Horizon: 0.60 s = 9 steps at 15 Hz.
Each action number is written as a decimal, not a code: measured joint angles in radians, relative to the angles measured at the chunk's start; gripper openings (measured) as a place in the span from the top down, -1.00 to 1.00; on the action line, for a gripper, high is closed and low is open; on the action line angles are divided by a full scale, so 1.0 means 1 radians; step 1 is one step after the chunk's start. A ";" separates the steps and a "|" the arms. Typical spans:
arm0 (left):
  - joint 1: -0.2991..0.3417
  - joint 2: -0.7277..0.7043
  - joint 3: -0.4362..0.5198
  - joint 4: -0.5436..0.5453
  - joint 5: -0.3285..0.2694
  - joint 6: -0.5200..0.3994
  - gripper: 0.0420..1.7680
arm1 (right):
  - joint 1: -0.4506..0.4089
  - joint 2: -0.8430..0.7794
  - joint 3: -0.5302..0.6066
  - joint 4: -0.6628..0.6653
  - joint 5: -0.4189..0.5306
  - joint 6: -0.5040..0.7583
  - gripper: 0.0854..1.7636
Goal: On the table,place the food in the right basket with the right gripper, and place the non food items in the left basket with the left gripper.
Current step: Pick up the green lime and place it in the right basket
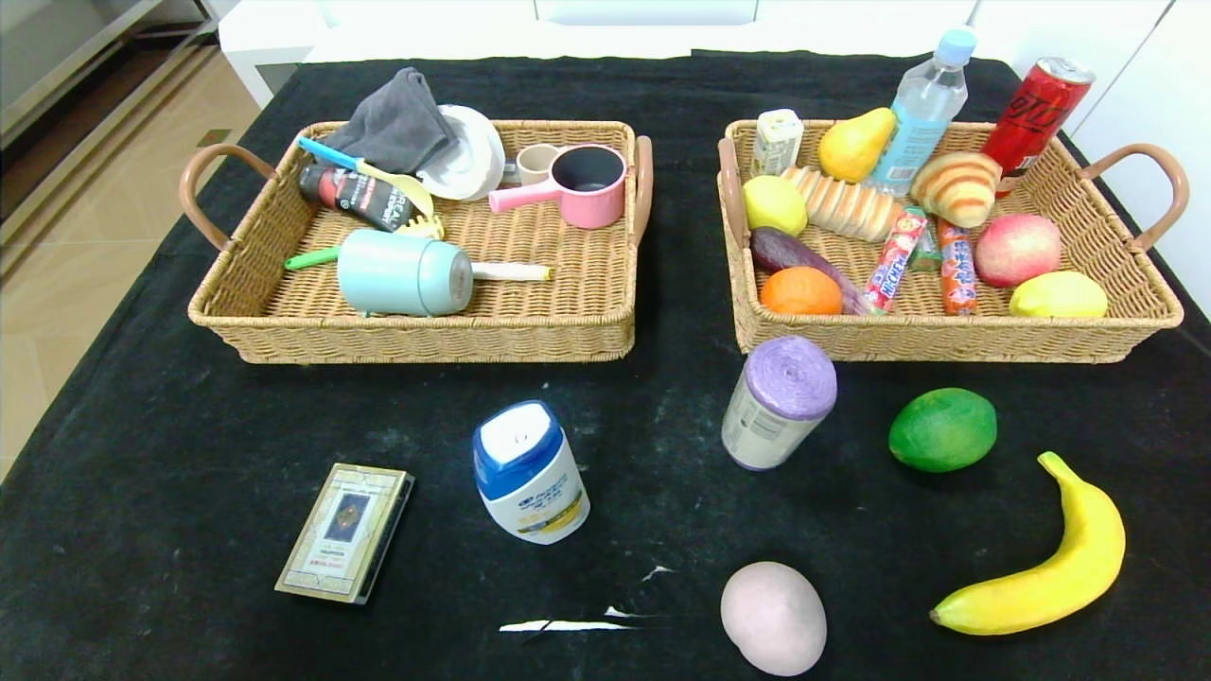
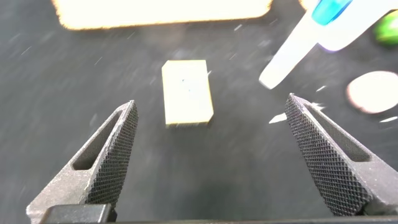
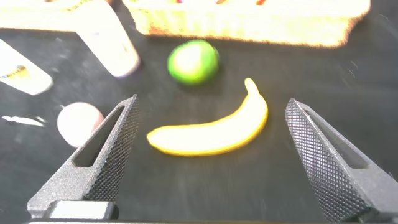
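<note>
On the left, the left basket already holds cups, a cloth and tools, and the card box lies flat on the near-left cloth. The left gripper hangs above it, jaws spread wide and empty, the box seen between and beyond the fingers. A flat box gives little edge to pinch; I judge the fingers could scrape the cloth or slide off it.

Right of the box stands the white bottle, upright; a careless swing of the left arm may knock it over. Farther right, the purple-capped can sits just before the right basket, on the right arm's side though it looks like non-food. The pale egg lies near the front edge and may roll off if nudged.

On the right, the lime and banana wait on the cloth. The right gripper hovers over the banana, jaws released and empty. The curved banana could twist in the grip, and the lime may roll if brushed. The right basket is crowded, so a drop may bounce off fruit.
</note>
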 joint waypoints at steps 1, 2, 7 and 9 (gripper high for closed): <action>-0.027 0.061 -0.033 -0.013 -0.005 -0.003 -0.94 | 0.023 0.068 -0.032 -0.019 0.003 0.000 -0.92; -0.056 0.127 -0.072 -0.025 -0.011 -0.005 -0.94 | 0.049 0.128 -0.061 -0.037 0.005 0.000 -0.92; -0.148 0.405 -0.260 -0.037 -0.089 0.001 -0.94 | 0.216 0.358 -0.191 -0.054 -0.005 0.001 -0.92; -0.173 0.483 -0.330 -0.038 -0.117 0.002 -0.94 | 0.265 0.416 -0.226 -0.055 -0.033 0.001 -0.92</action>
